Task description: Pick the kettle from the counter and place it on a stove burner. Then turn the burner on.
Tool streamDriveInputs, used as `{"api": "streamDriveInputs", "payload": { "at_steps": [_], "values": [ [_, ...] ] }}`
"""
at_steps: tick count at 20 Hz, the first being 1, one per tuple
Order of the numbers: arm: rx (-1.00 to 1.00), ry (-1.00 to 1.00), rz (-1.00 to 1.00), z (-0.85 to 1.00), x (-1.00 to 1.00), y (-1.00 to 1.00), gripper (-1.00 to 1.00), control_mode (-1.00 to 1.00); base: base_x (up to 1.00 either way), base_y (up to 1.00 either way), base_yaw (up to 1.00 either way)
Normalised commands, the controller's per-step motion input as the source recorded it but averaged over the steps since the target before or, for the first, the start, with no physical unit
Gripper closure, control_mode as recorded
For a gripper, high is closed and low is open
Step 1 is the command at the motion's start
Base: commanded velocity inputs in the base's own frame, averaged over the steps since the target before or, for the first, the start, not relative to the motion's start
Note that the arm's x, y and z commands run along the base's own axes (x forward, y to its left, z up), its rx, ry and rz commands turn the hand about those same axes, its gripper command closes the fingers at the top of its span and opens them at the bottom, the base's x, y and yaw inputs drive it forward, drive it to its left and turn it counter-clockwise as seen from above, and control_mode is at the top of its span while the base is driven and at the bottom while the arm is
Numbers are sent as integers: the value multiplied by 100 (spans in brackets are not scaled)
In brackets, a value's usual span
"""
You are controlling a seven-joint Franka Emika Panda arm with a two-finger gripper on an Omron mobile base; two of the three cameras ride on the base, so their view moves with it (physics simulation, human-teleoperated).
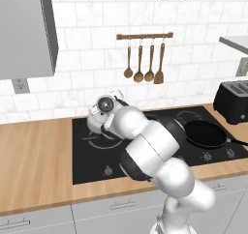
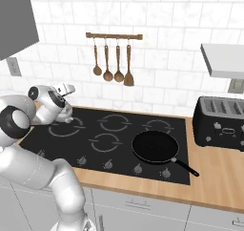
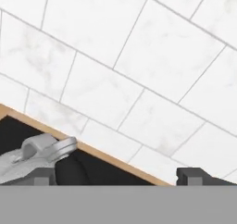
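Kitchen worktop with cooktop. The kettle stands on the back left part of the black glass cooktop, over the stove burner, largely hidden behind the robot's wrist in both base views. In the hand view its silver lid and spout lie at the lower left, beside one dark fingertip. The gripper hangs just above the kettle, its two tips set wide apart, clasping nothing visible. A black frying pan occupies the front right burner, well apart from the kettle. Wooden utensils hang on a wall rail behind; a black toaster stands on the counter at the right.
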Motion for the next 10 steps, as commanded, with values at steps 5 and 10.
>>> {"api": "streamDriveInputs", "payload": {
  "at_steps": [5,10],
  "values": [
    [-17,0,0,-42,14,0,-100,-100,0,0,0],
    [-17,2,0,-31,16,0,-100,-100,0,0,0]
  ]
}}
